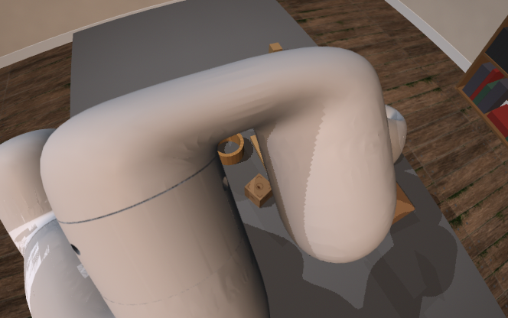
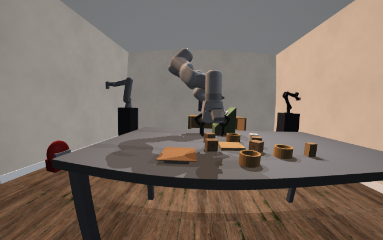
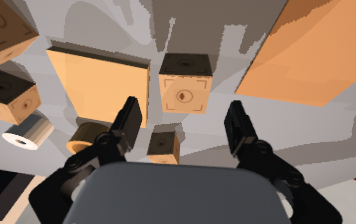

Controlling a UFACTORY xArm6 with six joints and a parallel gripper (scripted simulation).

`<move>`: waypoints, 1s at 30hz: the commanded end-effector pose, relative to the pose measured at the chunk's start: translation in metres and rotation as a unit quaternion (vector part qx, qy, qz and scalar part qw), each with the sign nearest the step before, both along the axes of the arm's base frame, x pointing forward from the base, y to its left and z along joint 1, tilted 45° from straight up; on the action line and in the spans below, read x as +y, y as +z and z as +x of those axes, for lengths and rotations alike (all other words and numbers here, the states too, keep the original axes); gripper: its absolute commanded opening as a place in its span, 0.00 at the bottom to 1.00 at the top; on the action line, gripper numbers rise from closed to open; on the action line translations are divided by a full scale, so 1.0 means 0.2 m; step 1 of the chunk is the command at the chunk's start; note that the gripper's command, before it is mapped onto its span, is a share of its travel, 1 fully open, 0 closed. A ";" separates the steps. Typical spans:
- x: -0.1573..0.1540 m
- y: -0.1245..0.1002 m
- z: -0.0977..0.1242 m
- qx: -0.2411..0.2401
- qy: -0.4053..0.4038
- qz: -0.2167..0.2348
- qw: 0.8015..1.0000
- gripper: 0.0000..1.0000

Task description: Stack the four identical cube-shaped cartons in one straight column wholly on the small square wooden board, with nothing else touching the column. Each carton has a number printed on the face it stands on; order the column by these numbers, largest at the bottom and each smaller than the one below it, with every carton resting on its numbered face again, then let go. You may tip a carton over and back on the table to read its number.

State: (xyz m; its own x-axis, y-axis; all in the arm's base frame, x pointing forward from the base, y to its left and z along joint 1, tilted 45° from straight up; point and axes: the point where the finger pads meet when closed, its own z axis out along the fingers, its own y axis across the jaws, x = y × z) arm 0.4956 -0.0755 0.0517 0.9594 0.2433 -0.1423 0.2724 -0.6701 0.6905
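Note:
The gripper is open and empty, above the table behind the nearest cartons; the arm hides it in the top view. One carton stands beside the light square wooden board and shows beyond the fingertips in the wrist view. A second carton stands nearer the robot base. Two more cartons, one larger in view and one behind it, stand on the board's other side. No carton is on the board. Their bottom faces are hidden.
An orange-brown panel lies near the first carton. Wooden rings, a white roll and a plain wooden block stand around the cartons. The arm covers much of the top view.

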 end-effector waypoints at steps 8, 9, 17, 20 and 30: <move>-0.06 -0.06 0.01 -0.001 0.001 0.001 1.000 1.00; -0.06 -0.07 0.01 -0.001 0.001 0.001 1.000 1.00; -0.09 -0.10 0.01 -0.001 0.001 0.001 1.000 1.00; -0.11 -0.11 0.02 -0.001 0.001 0.001 1.000 1.00; -0.13 -0.13 0.02 -0.001 0.001 0.001 1.000 1.00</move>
State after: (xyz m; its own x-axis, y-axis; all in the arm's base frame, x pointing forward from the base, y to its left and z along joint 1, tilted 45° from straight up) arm 0.4976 -0.1016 0.0249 0.9593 0.2434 -0.1432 0.2732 -0.6709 0.6894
